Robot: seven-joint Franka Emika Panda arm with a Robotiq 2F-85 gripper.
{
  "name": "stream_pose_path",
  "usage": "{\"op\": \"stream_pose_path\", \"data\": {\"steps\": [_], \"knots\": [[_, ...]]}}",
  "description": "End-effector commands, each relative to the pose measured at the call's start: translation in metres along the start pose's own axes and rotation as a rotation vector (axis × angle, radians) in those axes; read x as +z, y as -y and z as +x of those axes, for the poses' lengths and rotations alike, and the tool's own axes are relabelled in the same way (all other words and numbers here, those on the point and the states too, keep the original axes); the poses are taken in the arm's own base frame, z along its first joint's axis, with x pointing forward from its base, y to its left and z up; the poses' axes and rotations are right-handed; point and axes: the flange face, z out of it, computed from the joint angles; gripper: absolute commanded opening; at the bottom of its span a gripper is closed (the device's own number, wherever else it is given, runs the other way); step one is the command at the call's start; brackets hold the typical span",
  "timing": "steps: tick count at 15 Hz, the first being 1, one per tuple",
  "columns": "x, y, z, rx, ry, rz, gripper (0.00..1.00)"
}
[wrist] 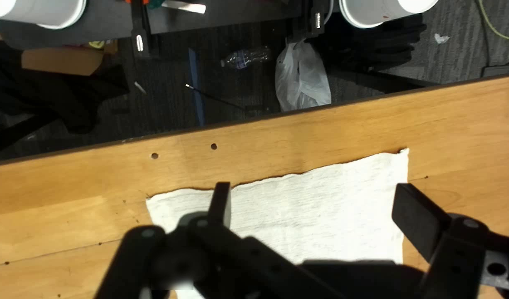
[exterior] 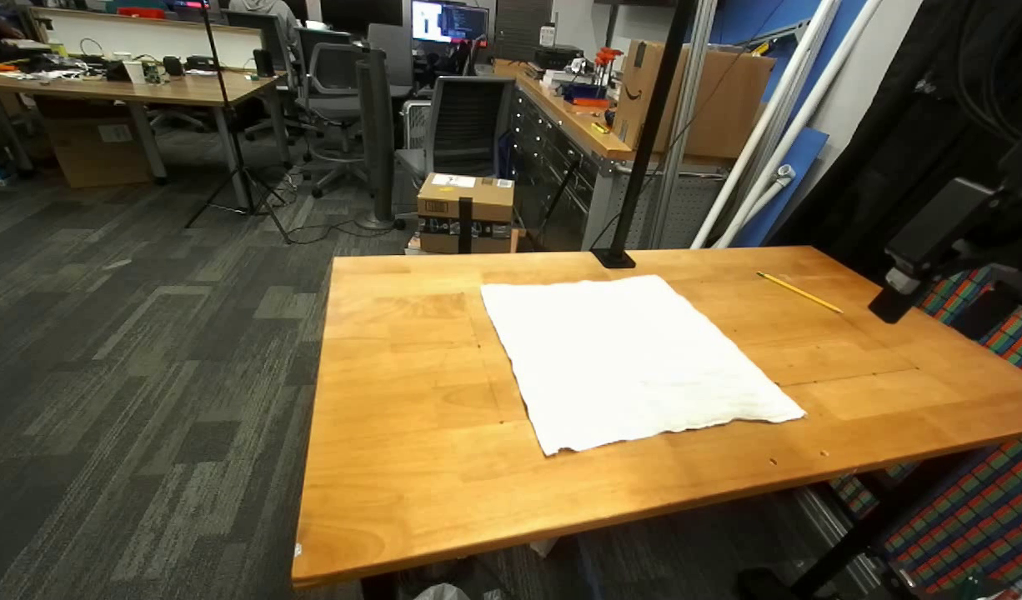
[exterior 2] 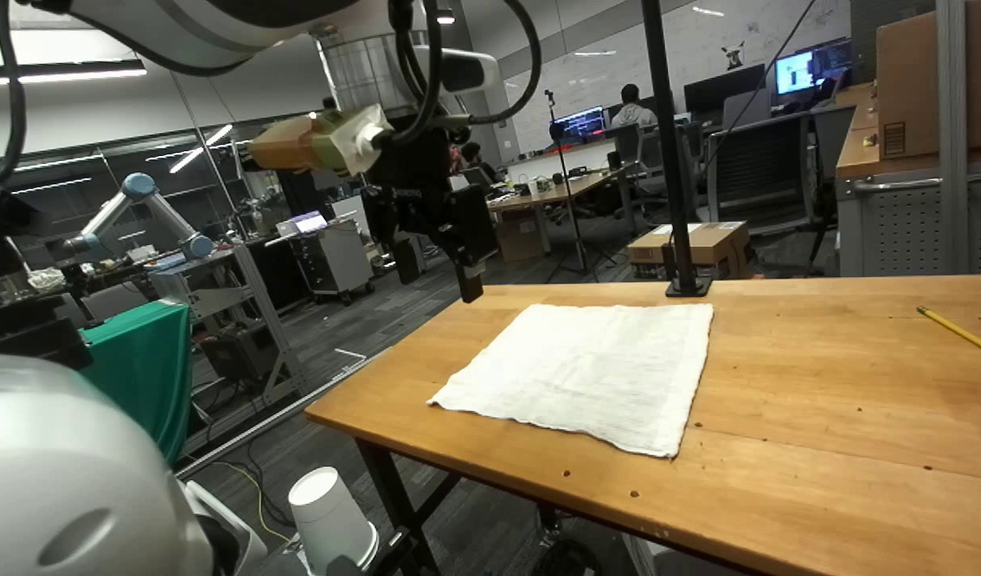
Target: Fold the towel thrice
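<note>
Towel (exterior: 636, 367) lies flat on wooden table (exterior: 411, 483) above grey carpet (exterior: 186, 400), empty gripper (wrist: 312, 203) spread wide.

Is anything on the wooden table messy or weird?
A pencil lies loose on the table, apart from the towel; it seems odd because folding doesn't need it. One towel corner looks slightly curled in the wrist view. I see no spill.
</note>
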Motion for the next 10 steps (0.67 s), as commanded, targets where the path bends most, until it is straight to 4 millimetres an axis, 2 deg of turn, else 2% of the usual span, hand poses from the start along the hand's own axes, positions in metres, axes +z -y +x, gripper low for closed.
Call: {"op": "stream_pose_path", "data": {"steps": [1,5,10], "knots": [[-0.002,-0.008,0.012,-0.043,-0.064,-0.082,1.0],[0.01,-0.027,0.032,-0.01,-0.091,-0.117,1.0],[0.037,-0.05,0.078,0.008,-0.094,-0.151,1.0]]}}
